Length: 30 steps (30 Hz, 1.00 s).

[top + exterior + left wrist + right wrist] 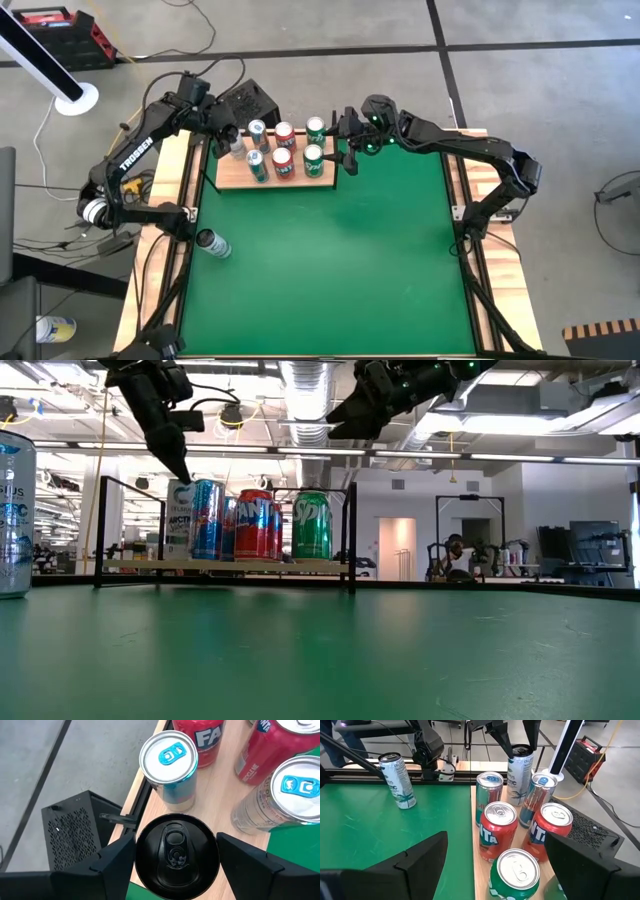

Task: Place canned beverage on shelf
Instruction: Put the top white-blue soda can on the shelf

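Note:
The light-wood shelf (300, 181) with black uprights stands at the table's far side, left of centre. Several cans stand upright on it: blue-silver, red and green. My left gripper (232, 140) is above the shelf's far left corner, shut on a white and teal can with a black top (175, 851). That can also shows in the low view (180, 515). My right gripper (347, 150) hovers open and empty above the shelf's right end, over a green can (515, 870). Another white and teal can (213, 243) stands on its base on the green table at the left. My left gripper pinches the black-topped can between its two fingers, at opposite sides of the wall just under the top rim (137, 851). The fingers come from above and point down. The can is upright, and in the low view its base (180, 555) looks level with the shelf board.
A black perforated box (248, 100) sits just behind the shelf's far left corner. The shelf's uprights (350, 535) rise at its corners. The green table (340, 270) lies open in front of the shelf. Cables and a red case lie on the floor beyond.

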### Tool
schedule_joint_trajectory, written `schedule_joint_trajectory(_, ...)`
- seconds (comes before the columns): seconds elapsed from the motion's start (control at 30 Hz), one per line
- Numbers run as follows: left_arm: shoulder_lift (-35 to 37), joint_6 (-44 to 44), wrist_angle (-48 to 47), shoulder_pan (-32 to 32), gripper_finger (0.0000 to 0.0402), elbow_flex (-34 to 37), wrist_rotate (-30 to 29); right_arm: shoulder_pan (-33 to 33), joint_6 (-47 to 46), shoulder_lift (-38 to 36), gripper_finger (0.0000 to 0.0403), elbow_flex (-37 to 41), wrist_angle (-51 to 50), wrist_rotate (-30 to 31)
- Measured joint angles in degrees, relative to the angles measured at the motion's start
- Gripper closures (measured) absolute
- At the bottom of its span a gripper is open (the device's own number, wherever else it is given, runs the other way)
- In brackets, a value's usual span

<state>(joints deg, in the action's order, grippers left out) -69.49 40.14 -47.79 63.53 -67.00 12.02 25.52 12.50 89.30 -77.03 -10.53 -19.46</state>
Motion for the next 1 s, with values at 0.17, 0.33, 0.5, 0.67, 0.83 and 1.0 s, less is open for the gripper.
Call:
schedule_joint_trajectory(0.17,0.0,0.2,0.1,0.0,0.0147,0.0,-2.3,0.0,0.0,0.0,0.0046,0.0,-0.4,0.0)
schedule_joint_trajectory(0.33,0.0,0.6,0.4,0.0,0.0134,0.0,-2.6,0.0,0.0,0.0,0.0046,0.0,-0.9,0.0)
schedule_joint_trajectory(0.5,0.1,1.0,0.3,0.0,0.011,0.0,-2.6,0.0,0.0,0.0,0.0046,0.0,-1.1,0.0)
schedule_joint_trajectory(0.67,0.1,1.2,0.5,0.0,0.0104,0.0,-4.0,0.0,0.0,0.0,0.0046,0.0,-1.1,0.0)
schedule_joint_trajectory(0.83,0.1,1.2,1.0,0.0,0.0106,0.0,-5.0,0.0,0.0,0.0,0.0046,0.0,-1.1,0.0)
schedule_joint_trajectory(1.0,0.1,1.2,1.3,-0.2,0.0106,0.0,-4.8,0.0,0.0,0.0,0.0046,0.0,-1.1,0.0)
